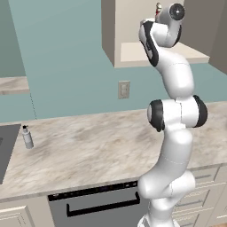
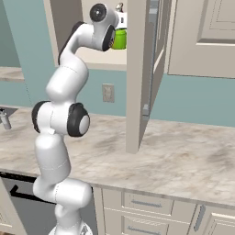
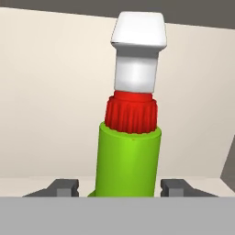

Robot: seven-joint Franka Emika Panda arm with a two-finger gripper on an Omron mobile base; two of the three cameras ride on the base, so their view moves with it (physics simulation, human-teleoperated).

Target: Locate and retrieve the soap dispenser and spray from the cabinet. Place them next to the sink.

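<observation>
Green and close, the spray [image 3: 128,160] fills the middle of the hand view, standing between the two dark fingertips [image 3: 64,187] of the gripper [image 3: 120,188]. Its long axis runs nearly upright, leaning a little toward the right at the top, with the red collar above the green body and the white trigger nozzle uppermost, facing the camera. Each fingertip sits just beside the bottle's lower body, one on each flank; whether they press on the plastic cannot be told.

Seen from the right base view, the spray [image 2: 120,38] stands on the pale shelf board of the cabinet [image 2: 137,73], just right of the white arm's hand, with an open cabinet door panel to its right. From the left base view, a bit of the bottle's top [image 1: 158,8] peeks above the arm inside the cabinet [image 1: 116,35].

Far off on the left of the beige marbled worktop [image 1: 97,146], the soap dispenser [image 1: 27,137] stands upright, pump top up, just beside the dark sink [image 1: 6,150].
</observation>
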